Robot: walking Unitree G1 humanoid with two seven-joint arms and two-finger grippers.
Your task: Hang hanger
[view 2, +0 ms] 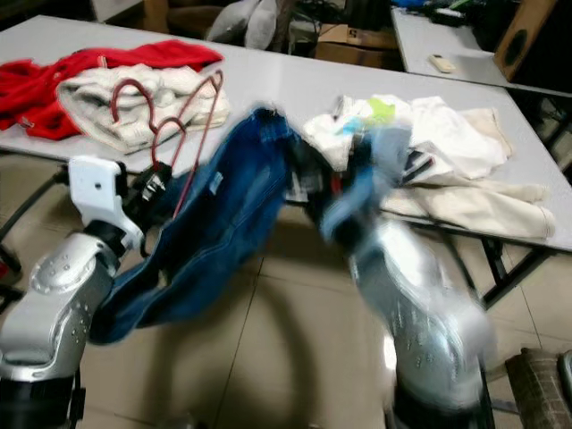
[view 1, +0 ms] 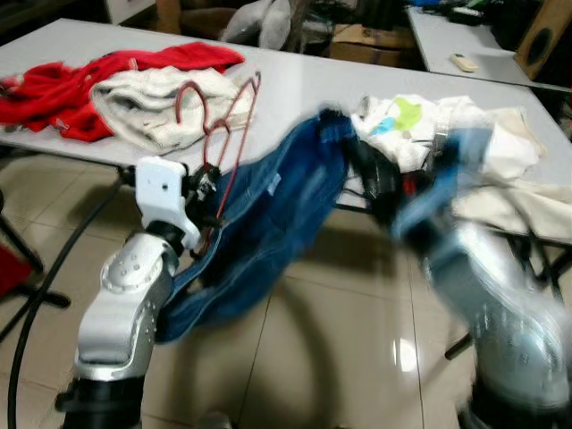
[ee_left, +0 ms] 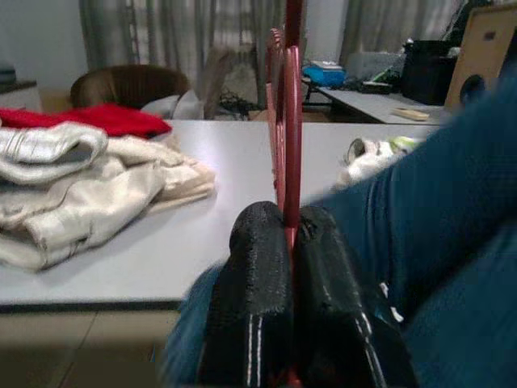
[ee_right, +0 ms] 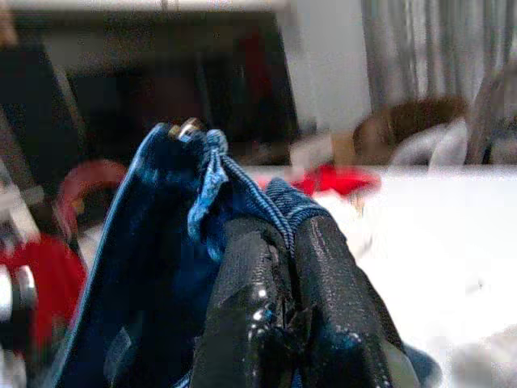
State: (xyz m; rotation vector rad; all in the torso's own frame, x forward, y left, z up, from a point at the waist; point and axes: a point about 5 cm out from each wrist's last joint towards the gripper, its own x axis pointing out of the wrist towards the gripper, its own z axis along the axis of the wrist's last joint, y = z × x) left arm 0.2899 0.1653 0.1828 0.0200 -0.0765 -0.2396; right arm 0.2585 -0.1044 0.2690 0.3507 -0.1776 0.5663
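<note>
My left gripper point(ee_left: 289, 234) is shut on a red wire hanger point(view 1: 225, 134), holding it upright in front of the grey table point(view 1: 295, 85). A pair of blue jeans point(view 1: 268, 223) drapes from the hanger area down toward the floor. My right gripper point(ee_right: 283, 234) is shut on the jeans' waistband point(ee_right: 212, 174), lifting that end near the table edge; the right arm point(view 1: 483, 268) is blurred with motion.
On the table lie a red garment point(view 1: 80, 80), a cream jumper point(view 1: 152, 107) and a heap of white and cream clothes point(view 1: 465, 143). A second table point(view 1: 465, 45) stands behind. Tiled floor point(view 1: 340, 331) lies below, with a black cable point(view 1: 54, 268) at the left.
</note>
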